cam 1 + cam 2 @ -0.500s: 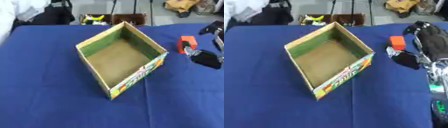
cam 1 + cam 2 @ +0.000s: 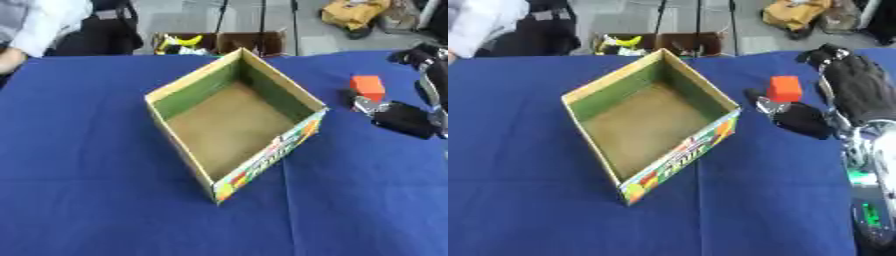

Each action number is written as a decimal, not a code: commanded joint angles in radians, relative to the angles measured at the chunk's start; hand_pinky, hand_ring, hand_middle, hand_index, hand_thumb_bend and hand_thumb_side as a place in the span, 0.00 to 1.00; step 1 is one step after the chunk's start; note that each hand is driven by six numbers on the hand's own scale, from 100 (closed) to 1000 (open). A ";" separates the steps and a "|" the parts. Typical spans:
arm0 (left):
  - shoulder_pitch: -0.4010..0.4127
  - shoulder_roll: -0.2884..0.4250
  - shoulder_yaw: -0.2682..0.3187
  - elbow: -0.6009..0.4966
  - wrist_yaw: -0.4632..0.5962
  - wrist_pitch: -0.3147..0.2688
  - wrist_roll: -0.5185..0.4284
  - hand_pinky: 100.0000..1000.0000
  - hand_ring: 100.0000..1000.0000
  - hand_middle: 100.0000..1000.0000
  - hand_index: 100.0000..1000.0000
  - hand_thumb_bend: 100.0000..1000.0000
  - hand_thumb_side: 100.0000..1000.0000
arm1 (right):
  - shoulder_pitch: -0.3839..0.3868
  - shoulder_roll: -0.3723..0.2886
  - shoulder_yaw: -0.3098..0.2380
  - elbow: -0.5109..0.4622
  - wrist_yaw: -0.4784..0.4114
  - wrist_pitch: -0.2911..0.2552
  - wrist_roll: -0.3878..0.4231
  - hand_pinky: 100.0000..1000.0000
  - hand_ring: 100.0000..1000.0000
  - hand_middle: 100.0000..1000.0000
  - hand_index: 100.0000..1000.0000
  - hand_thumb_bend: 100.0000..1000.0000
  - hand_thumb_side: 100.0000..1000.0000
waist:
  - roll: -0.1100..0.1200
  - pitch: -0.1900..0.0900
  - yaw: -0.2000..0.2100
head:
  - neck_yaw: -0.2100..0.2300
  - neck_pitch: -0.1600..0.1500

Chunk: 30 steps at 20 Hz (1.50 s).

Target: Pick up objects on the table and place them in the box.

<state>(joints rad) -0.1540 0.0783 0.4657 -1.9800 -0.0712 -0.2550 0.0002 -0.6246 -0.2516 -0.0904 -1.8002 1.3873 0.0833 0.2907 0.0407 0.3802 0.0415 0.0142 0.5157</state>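
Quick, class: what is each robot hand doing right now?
Left hand: not in view.
Right hand: beside the orange block, holding nothing; fingers cannot be told.

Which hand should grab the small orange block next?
Right, probably. The right hand hangs just right of the small orange block on the blue tablecloth, right of the open cardboard box, which holds nothing. The left hand shows in neither view.
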 commanded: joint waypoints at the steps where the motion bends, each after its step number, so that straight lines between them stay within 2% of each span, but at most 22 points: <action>1: -0.001 0.009 0.002 -0.020 -0.003 -0.001 0.000 0.38 0.53 0.61 0.91 0.48 0.94 | -0.013 -0.009 -0.012 0.002 -0.003 0.011 -0.034 0.58 0.64 0.61 0.79 0.57 1.00 | 0.000 -0.019 0.001 | -0.013 -0.017; 5: 0.000 0.009 0.002 -0.020 -0.003 -0.001 0.000 0.38 0.53 0.61 0.91 0.48 0.94 | -0.020 -0.003 -0.016 0.029 0.011 0.017 -0.066 0.58 0.64 0.61 0.79 0.58 1.00 | 0.000 -0.020 0.001 | -0.023 -0.019; 6: 0.000 0.009 0.002 -0.020 -0.002 -0.001 0.000 0.38 0.53 0.61 0.91 0.48 0.94 | -0.024 -0.001 -0.016 0.036 0.014 0.019 -0.068 0.58 0.65 0.64 0.80 0.58 1.00 | 0.000 -0.020 0.002 | -0.026 -0.020; 14: 0.000 0.010 -0.001 -0.020 0.000 0.001 -0.004 0.38 0.53 0.61 0.91 0.47 0.94 | -0.099 0.025 -0.010 0.124 0.029 0.024 -0.032 0.58 0.66 0.66 0.80 0.58 0.96 | 0.001 -0.024 0.003 | -0.048 -0.024; 20: 0.001 0.012 -0.004 -0.020 0.003 0.002 -0.006 0.38 0.53 0.61 0.91 0.47 0.94 | -0.180 0.037 -0.006 0.246 -0.004 0.028 0.009 0.58 0.67 0.67 0.81 0.59 0.91 | 0.002 -0.027 0.004 | -0.057 -0.025; 23: 0.003 0.012 -0.005 -0.020 0.005 0.001 -0.007 0.38 0.53 0.61 0.91 0.47 0.94 | -0.215 0.044 -0.005 0.311 0.011 0.027 0.026 0.58 0.68 0.68 0.82 0.60 0.88 | 0.004 -0.028 0.006 | -0.060 -0.026; 24: 0.003 0.012 -0.006 -0.020 0.005 0.000 -0.007 0.38 0.53 0.61 0.91 0.48 0.94 | -0.227 0.046 -0.007 0.334 0.020 0.027 0.031 0.59 0.68 0.68 0.82 0.60 0.85 | 0.005 -0.029 0.006 | -0.062 -0.026; 27: 0.005 0.011 -0.006 -0.020 0.006 0.000 -0.009 0.38 0.53 0.61 0.91 0.48 0.94 | -0.257 0.052 -0.012 0.394 0.011 0.014 0.063 0.58 0.68 0.68 0.83 0.60 0.65 | 0.006 -0.029 0.008 | -0.064 -0.027; 28: 0.005 0.010 -0.007 -0.020 0.006 0.000 -0.009 0.38 0.53 0.61 0.91 0.48 0.94 | -0.267 0.057 -0.017 0.414 -0.019 0.009 0.092 0.57 0.68 0.67 0.84 0.60 0.55 | 0.007 -0.029 0.008 | -0.064 -0.027; 30: 0.006 0.010 -0.007 -0.020 0.007 0.000 -0.010 0.38 0.53 0.61 0.91 0.47 0.94 | -0.285 0.059 -0.028 0.442 -0.096 0.010 0.153 0.56 0.68 0.67 0.85 0.59 0.46 | 0.008 -0.029 0.007 | -0.063 -0.028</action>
<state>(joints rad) -0.1487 0.0782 0.4595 -1.9800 -0.0678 -0.2542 -0.0074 -0.8882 -0.1877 -0.1091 -1.3681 1.3268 0.0962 0.4140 0.0470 0.3752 0.0483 -0.0472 0.4989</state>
